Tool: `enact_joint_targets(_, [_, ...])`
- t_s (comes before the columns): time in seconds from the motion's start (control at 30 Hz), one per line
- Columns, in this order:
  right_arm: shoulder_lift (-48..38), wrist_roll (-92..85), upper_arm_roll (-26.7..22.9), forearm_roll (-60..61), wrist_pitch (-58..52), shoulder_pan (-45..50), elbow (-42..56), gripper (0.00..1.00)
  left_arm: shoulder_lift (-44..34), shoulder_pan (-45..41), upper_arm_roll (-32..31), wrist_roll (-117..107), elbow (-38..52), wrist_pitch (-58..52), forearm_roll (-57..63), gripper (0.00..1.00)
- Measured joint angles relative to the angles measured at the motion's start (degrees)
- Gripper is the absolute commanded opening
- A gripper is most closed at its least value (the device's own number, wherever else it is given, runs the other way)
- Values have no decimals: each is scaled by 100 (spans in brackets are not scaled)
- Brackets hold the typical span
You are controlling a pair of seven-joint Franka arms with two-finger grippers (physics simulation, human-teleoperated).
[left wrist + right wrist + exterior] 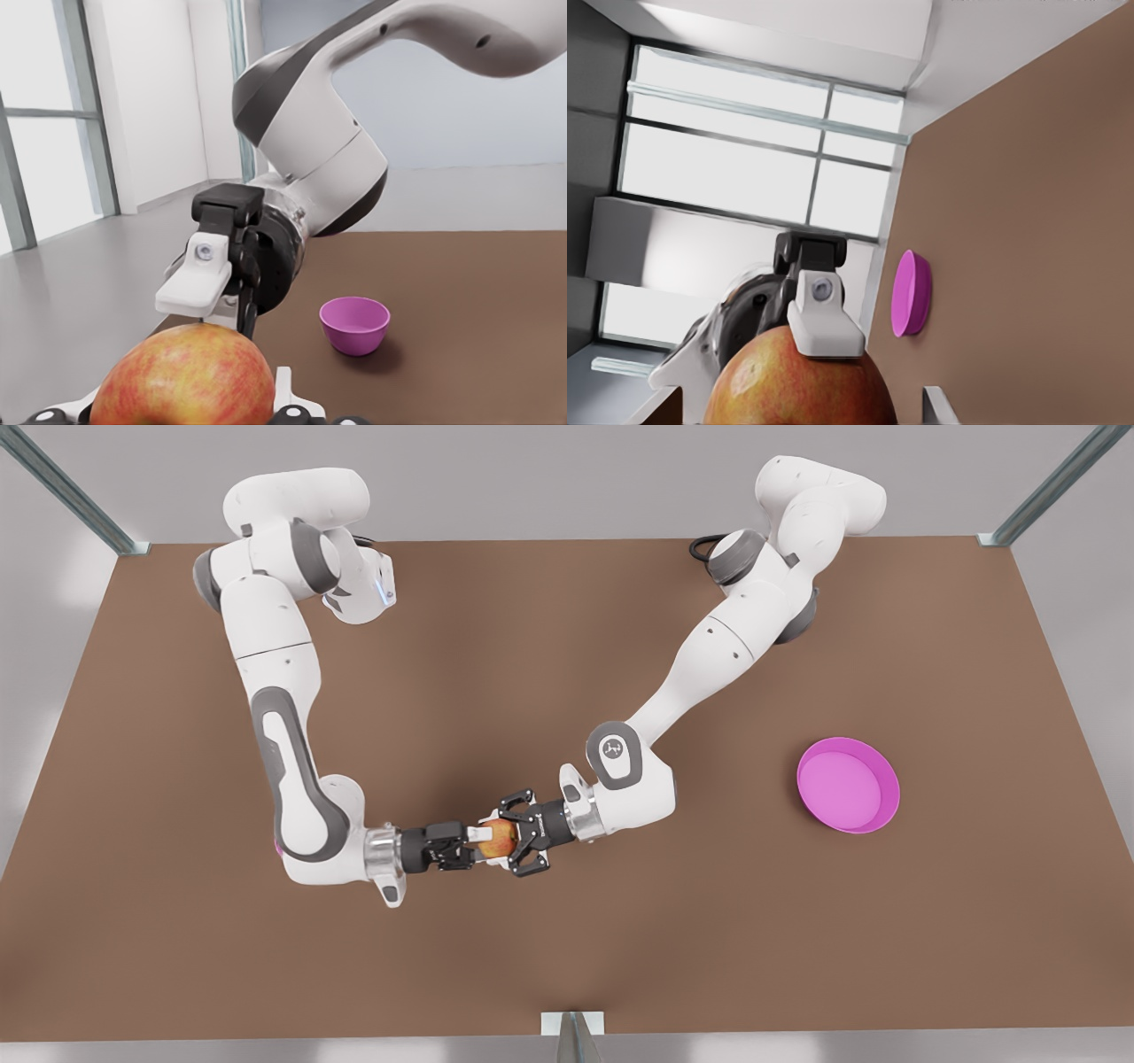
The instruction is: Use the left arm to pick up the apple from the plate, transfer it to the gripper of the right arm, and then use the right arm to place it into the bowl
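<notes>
A red-yellow apple [500, 838] hangs above the table's middle, between the two grippers, which meet tip to tip. From the front view's right, my left gripper [485, 839] is shut on the apple [182, 376]. My right gripper [508, 836] comes from the front view's left, its jaws spread wide and straddling the apple [802, 381]. One right finger pad [199, 283] sits just over the fruit. A left finger pad [824, 319] presses on it. The pink bowl [877, 815] stands on the front view's left. The pink plate [911, 292] lies beyond the left arm.
The brown table [567, 957] is bare around the grippers. The plate [354, 332] stands apart from both arms. Metal frame posts [574, 1036] stand at the table's corners and front edge.
</notes>
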Motion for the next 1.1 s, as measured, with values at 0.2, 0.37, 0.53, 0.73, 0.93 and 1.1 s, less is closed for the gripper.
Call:
enact_joint_targets(0.2, [6,-151,31,9,365,195,33,97,0,4,0,85,0,0,0,67])
enact_joint_targets(0.37, [-9,-248,31,-10,532,239,-1,77,0,2,3,136,0,-2,-1,67])
enact_joint_targets(0.53, [-27,-323,32,-33,578,212,-9,70,0,3,2,175,0,-1,-3,67])
enact_joint_targets(0.73, [-73,-382,23,-196,488,56,-35,69,-9,4,2,126,0,-34,16,100])
enact_joint_targets(0.93, [-236,-396,22,-1153,254,-389,-36,68,-16,4,8,60,0,-51,22,100])
enact_joint_targets(1.1, [-611,-374,2,-3159,-171,-885,-181,68,-914,848,612,-438,-886,-525,1154,100])
